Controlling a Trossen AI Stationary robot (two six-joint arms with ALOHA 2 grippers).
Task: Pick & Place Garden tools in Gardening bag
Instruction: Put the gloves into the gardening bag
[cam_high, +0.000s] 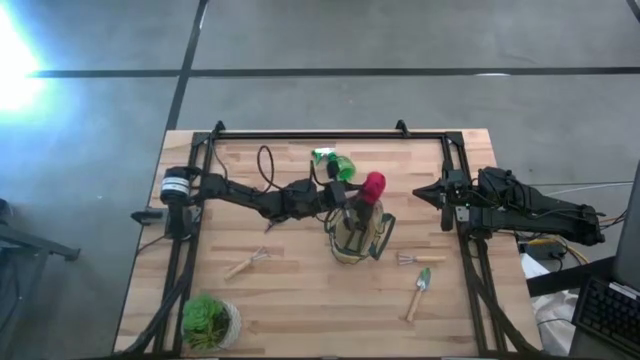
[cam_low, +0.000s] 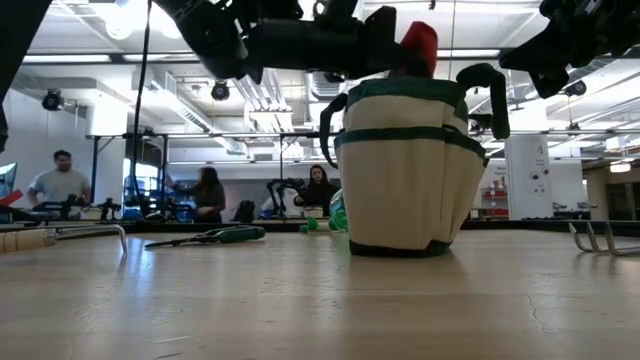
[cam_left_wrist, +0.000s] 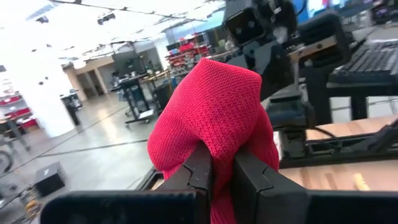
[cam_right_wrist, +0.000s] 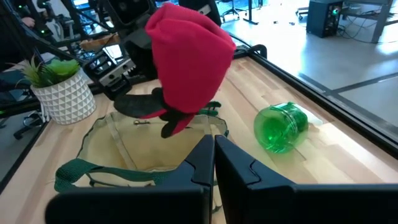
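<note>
My left gripper (cam_high: 350, 194) is shut on a red knitted thing (cam_high: 373, 185), perhaps a glove, just above the open top of the beige gardening bag (cam_high: 357, 232). The bag stands upright at mid-table and has dark green trim. In the low view the red thing (cam_low: 418, 45) shows above the bag's rim (cam_low: 405, 95). A green spray bottle (cam_high: 333, 162) lies on its side behind the bag. A wooden-handled rake (cam_high: 250, 263), a fork (cam_high: 410, 259) and a green-bladed trowel (cam_high: 420, 292) lie on the table. My right gripper (cam_right_wrist: 214, 158) is shut and empty at the table's right edge. My left gripper pinches the red knitted thing between its two fingers, at its lower part (cam_left_wrist: 219, 144). The fingers come roughly level from the table's left. Most of the fabric bulges up above the fingers, and a short end (cam_right_wrist: 174, 124) hangs below them, clear of the bag's opening.
A leafy plant in a pale pot (cam_high: 208, 321) stands at the near left corner. A black frame rail (cam_high: 330, 134) runs along the table's far edge. Bare wood lies in front of the bag. People sit in the room beyond the table (cam_low: 205, 190).
</note>
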